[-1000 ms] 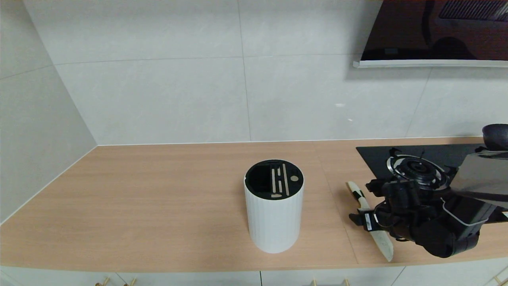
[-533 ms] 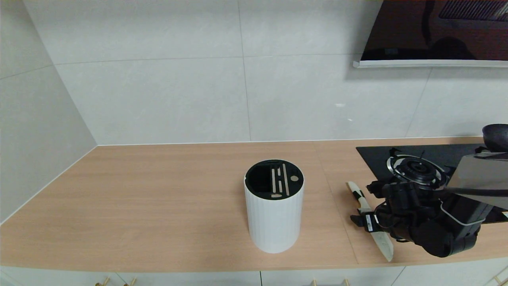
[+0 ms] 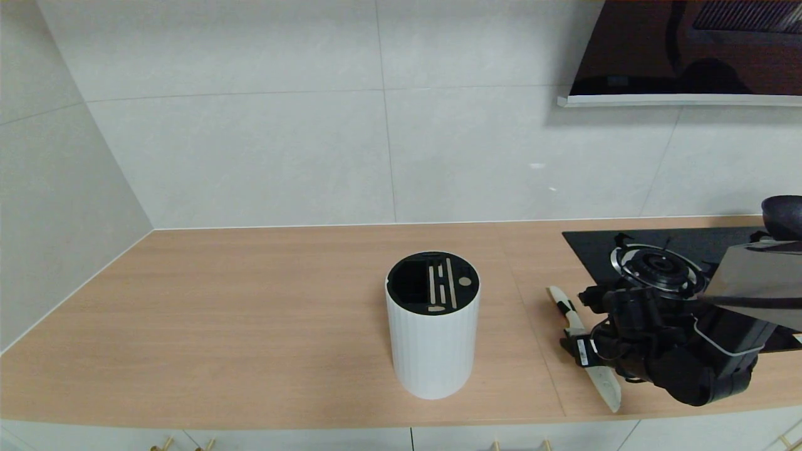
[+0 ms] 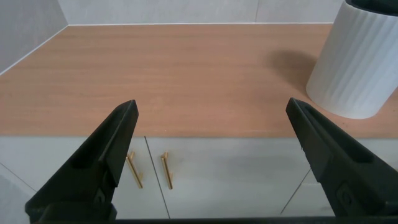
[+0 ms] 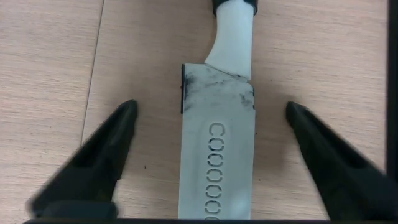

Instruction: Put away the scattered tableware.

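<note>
Holding the right gripper (image 3: 583,322) in place in the head view, over the knife (image 3: 606,381) lying flat on the bench (image 3: 250,313) between the white holder (image 3: 432,338) and the hob (image 3: 595,241). Idling near the holder in the left wrist view, left gripper (image 4: 211,109) with fingers (image 4: 93,162) apart. Straddling the knife in the right wrist view, fingers apart either side, probably lining up a grasp.

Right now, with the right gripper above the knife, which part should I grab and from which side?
Take the handle, coming straight down from above, fingers spanning its width. The knife lies flat on the counter; the right gripper straddles the wide blade, so I'd shift toward the wall-side end.
</note>
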